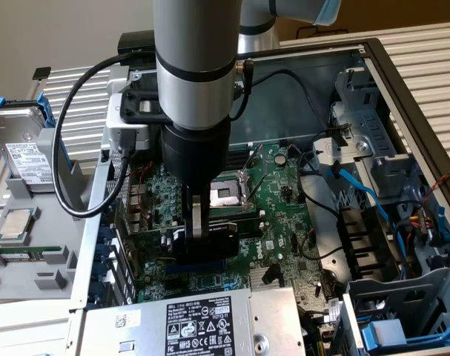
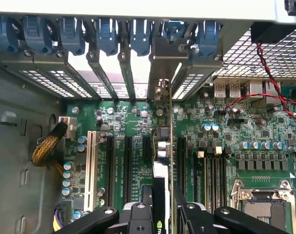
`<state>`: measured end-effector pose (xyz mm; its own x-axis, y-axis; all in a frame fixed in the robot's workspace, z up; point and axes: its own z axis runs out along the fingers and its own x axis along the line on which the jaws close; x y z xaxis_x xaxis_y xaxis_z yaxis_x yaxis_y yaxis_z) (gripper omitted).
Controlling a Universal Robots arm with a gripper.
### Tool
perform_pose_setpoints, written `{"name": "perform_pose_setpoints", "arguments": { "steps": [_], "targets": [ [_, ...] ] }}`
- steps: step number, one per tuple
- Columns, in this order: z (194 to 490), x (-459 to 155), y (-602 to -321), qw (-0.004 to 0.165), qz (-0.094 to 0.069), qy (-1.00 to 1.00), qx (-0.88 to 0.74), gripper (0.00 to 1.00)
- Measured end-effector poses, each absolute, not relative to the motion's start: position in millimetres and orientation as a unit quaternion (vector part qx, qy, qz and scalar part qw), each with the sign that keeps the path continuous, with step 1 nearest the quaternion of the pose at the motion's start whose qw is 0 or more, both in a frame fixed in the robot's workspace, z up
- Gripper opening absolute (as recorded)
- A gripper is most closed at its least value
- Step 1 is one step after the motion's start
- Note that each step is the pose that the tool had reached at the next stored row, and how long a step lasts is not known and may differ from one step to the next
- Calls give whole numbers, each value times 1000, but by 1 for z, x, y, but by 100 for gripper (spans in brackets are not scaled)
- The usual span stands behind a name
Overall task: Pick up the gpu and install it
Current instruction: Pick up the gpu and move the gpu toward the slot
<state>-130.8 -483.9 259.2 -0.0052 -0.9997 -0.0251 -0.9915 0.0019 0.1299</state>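
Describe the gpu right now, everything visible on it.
The gpu is a thin green card, seen edge-on in the wrist view, with a black cooler block on one face and a silver metal bracket at one end. It stands upright on edge, clamped between the fingers of the gripper, over the expansion slots of the motherboard, with the bracket at the case's rear slot openings. Whether its lower edge is seated in the blue slot cannot be told.

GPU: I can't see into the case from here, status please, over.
End effector shut on the gpu. Card upright, edge-on over motherboard slots, bracket at rear openings. Yellow cable apart, to one side.
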Motion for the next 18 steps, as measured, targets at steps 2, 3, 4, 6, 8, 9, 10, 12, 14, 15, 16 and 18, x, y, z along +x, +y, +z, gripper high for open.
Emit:
{"name": "perform_pose_setpoints", "arguments": {
  "steps": [2, 3, 4, 6, 8, 9, 10, 12, 14, 15, 16, 18],
  "targets": [
    [260, -130, -484, 38, -55, -707, 704, 27],
    [260, -130, -484, 38, -55, -707, 704, 27],
    [260, -130, -484, 38, -56, -707, 704, 27],
    [260, -129, -484, 38, -56, -707, 704, 27],
    [260, -128, -484, 38, -56, -707, 704, 27],
    [260, -128, -484, 38, -56, -707, 704, 27],
    [260, -127, -484, 38, -56, -707, 704, 27],
    [260, -127, -484, 38, -56, -707, 704, 27],
    [260, -127, -484, 38, -56, -707, 704, 27],
    [260, -127, -484, 38, -56, -707, 704, 27],
    [260, -127, -484, 38, -56, -707, 704, 27],
    [260, -127, -484, 38, -55, -707, 704, 27]
  ]
}}
